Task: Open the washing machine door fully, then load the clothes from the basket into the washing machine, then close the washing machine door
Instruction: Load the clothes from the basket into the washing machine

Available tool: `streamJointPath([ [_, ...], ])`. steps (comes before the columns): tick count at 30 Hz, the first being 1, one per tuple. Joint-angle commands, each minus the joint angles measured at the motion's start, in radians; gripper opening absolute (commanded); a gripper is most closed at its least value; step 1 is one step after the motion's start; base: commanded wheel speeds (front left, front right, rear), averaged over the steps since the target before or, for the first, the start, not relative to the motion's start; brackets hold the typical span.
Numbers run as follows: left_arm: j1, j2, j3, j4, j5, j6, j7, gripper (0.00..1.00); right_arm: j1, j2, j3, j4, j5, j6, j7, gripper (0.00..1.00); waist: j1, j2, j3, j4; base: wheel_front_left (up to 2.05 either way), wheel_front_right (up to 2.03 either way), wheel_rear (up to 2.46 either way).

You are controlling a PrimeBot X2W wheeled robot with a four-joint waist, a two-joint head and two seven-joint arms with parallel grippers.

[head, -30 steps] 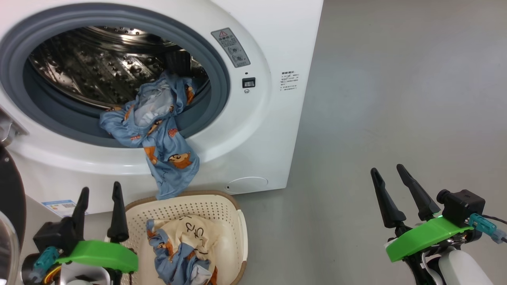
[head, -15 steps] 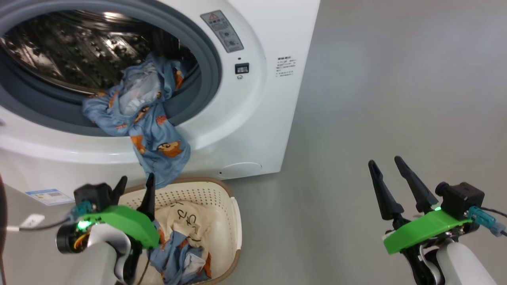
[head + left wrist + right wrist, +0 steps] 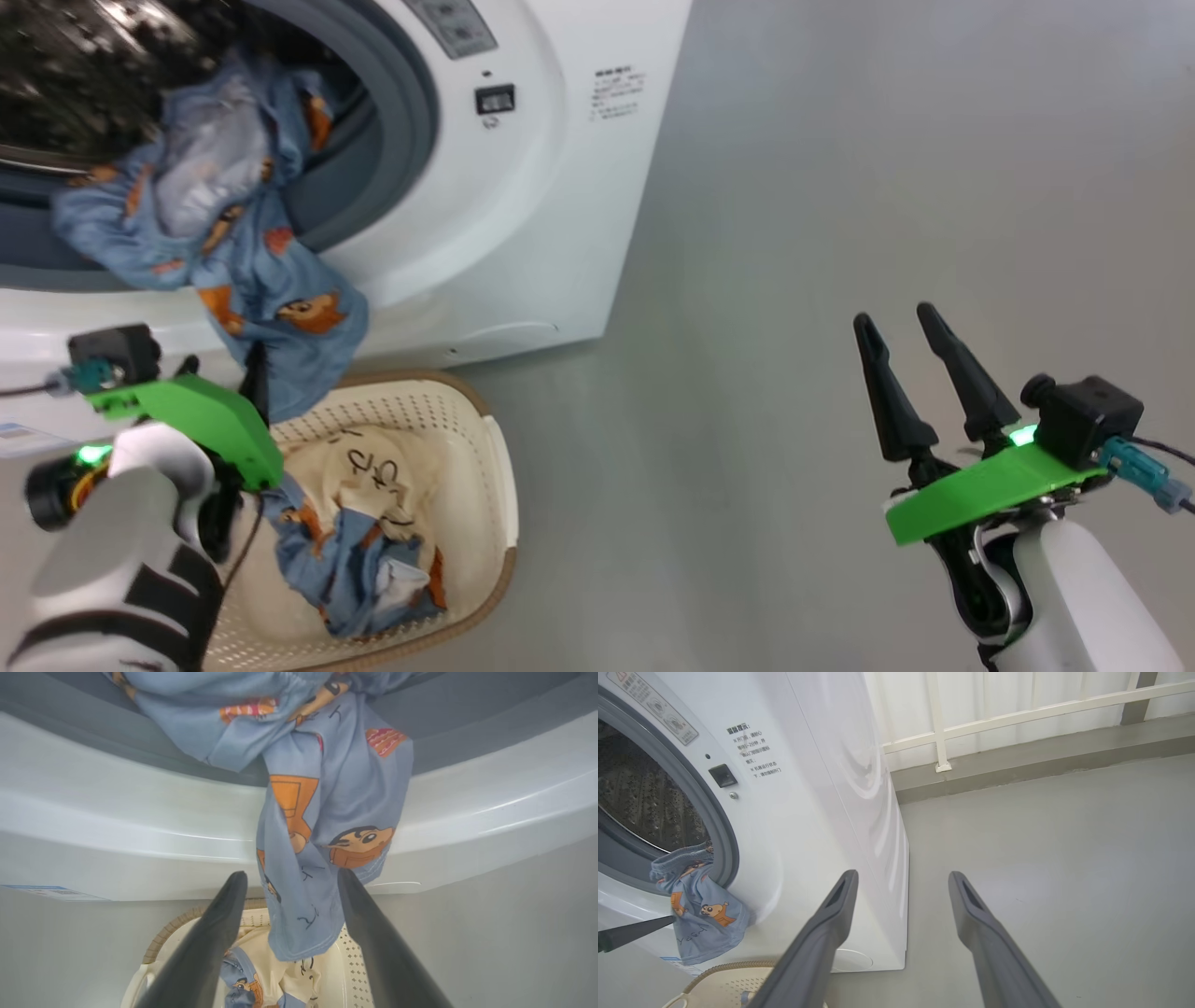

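- Clothes [image 3: 271, 313], light blue fabric with orange-brown cartoon prints: one piece lay partly in the steel perforated drum [image 3: 84, 56]. It draped over the grey rubber seal [image 3: 392, 140] and hung down the front of the big white washing machine [image 3: 523, 215], with its hem just above the basket.
- Small cream perforated plastic basket [image 3: 499, 485] with a brown woven-look rim stood on the grey floor [image 3: 747, 420] close against the machine. It held a cream cloth with dark writing [image 3: 359, 467] and more blue fabric.
- Left gripper [image 3: 290, 875]: fingers apart, one on either side of the hanging hem; contact could not be told.
- Right gripper [image 3: 896, 317]: fingers apart, nothing between them, above the floor, well apart from the basket.
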Motion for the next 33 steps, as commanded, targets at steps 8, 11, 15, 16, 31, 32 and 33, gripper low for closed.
streamJointPath([
  [8,-0.111,0.085,-0.042,0.037,-0.057,-0.002,0.014,1.0,-0.036,0.015,0.014,-0.034,-0.015,0.008,-0.008,1.0,0.0,-0.0001,0.108,-0.077,0.0,0.0,0.0],
  [11,-0.128,0.092,-0.068,0.049,-0.077,-0.002,0.024,1.0,-0.038,0.018,0.015,-0.034,-0.016,0.008,-0.008,1.0,0.0,-0.0001,0.114,-0.087,0.0,0.0,0.0],
  [15,-0.144,0.102,-0.091,0.04,-0.114,-0.002,0.015,1.0,-0.042,0.02,0.018,-0.035,-0.016,0.008,-0.008,1.0,0.0,-0.0001,0.118,-0.096,0.0,0.0,0.0],
  [16,-0.152,0.108,-0.087,0.037,-0.125,-0.002,-0.01,1.0,-0.043,0.02,0.017,-0.036,-0.016,0.008,-0.008,1.0,0.0,-0.0001,0.12,-0.097,0.0,0.0,0.0],
  [31,-0.134,0.132,-0.154,0.074,-0.141,-0.002,-0.107,0.0,-0.018,0.032,-0.003,-0.032,-0.021,0.008,-0.008,1.0,0.0,-0.0001,0.097,-0.073,0.0,0.0,0.0],
  [32,-0.133,0.136,-0.156,0.061,-0.141,-0.002,-0.113,0.0,-0.015,0.033,-0.005,-0.032,-0.02,0.008,-0.008,1.0,0.0,-0.0001,0.095,-0.068,0.0,0.0,0.0],
  [33,-0.133,0.142,-0.16,0.047,-0.139,-0.002,-0.117,0.0,-0.012,0.034,-0.006,-0.031,-0.019,0.008,-0.008,1.0,0.0,-0.0001,0.093,-0.063,0.0,0.0,0.0],
])
